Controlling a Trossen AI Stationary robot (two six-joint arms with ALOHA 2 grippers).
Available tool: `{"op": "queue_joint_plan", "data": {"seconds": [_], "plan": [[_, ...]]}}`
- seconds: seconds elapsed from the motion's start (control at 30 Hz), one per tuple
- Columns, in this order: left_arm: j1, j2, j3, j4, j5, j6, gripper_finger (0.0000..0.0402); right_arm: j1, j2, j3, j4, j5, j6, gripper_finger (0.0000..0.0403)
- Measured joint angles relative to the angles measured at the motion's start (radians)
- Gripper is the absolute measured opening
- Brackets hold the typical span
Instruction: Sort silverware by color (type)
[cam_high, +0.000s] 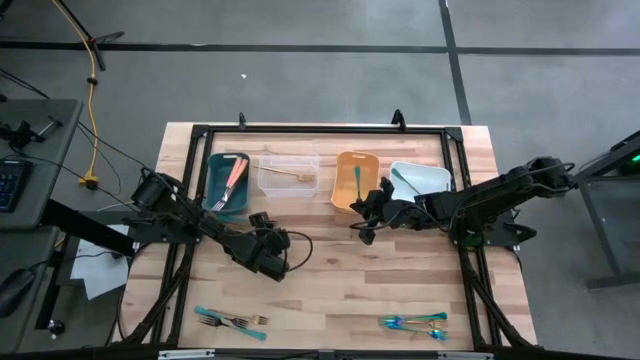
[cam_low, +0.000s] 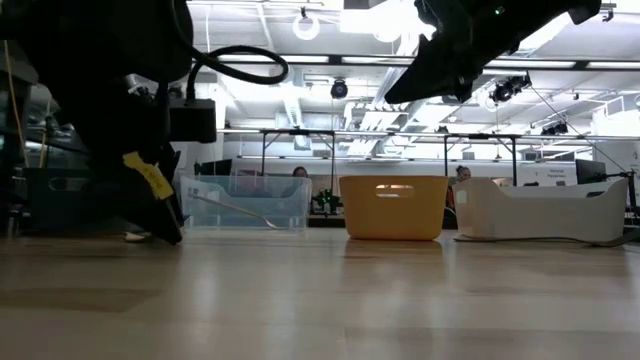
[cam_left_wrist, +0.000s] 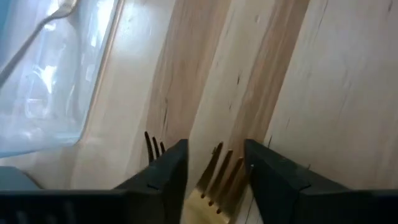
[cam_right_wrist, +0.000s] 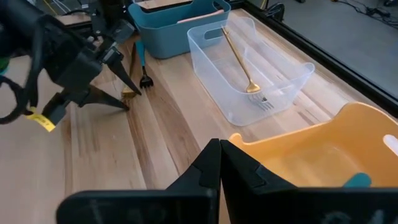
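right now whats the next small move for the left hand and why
Probably finish closing the left hand on the gold fork, then lift. The fork's tines lie on the table between the fingers, which aren't yet pinching it. A dark fork sits just outside one finger, so keep it out.

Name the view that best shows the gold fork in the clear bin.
Right wrist view: the gold fork lies whole inside the clear bin. High view shows it tiny; low view, through the wall; left wrist view, barely.

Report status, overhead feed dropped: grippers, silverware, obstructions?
Left gripper down on table, fingers straddling gold fork. Right gripper shut, waiting by orange bin. Dark fork lies close beside the gold one.
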Motion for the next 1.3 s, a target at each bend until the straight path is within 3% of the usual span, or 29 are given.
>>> {"op": "queue_joint_plan", "data": {"seconds": [0.23,0.57,0.67,0.77,0.9,1.0,1.13,1.3], "plan": [[-0.002,-0.005,0.027,-0.015,0.089,-0.024,0.0011,0.0,0.0,0.0,-0.002,-0.015,0.0,0.0001],[-0.055,-0.098,0.231,-0.083,0.279,0.009,0.0003,0.0,0.0,0.0,-0.006,-0.015,0.0,0.0001],[-0.071,-0.16,0.284,-0.071,0.264,0.066,0.0003,0.0,0.0,0.0,-0.006,-0.015,0.0,0.0001],[-0.086,-0.247,0.285,0.012,0.154,0.16,0.0002,0.0,0.0,0.0,-0.006,-0.019,0.0,0.0001],[-0.081,-0.368,0.206,0.235,0.01,0.332,0.0001,0.0,0.0,0.0,-0.006,-0.019,-0.001,0.0001],[-0.051,-0.452,0.082,0.514,-0.008,0.48,0.0001,0.0,0.0,0.0,0.001,-0.019,-0.006,0.0001],[0.028,-0.516,-0.134,0.993,0.088,0.652,0.0001,0.0,0.0,0.0,0.009,-0.019,-0.01,0.0001],[0.144,-0.518,-0.372,1.5,0.26,0.693,0.0001,0.0,0.0,0.0,0.031,-0.019,-0.077,0.0001]]}}
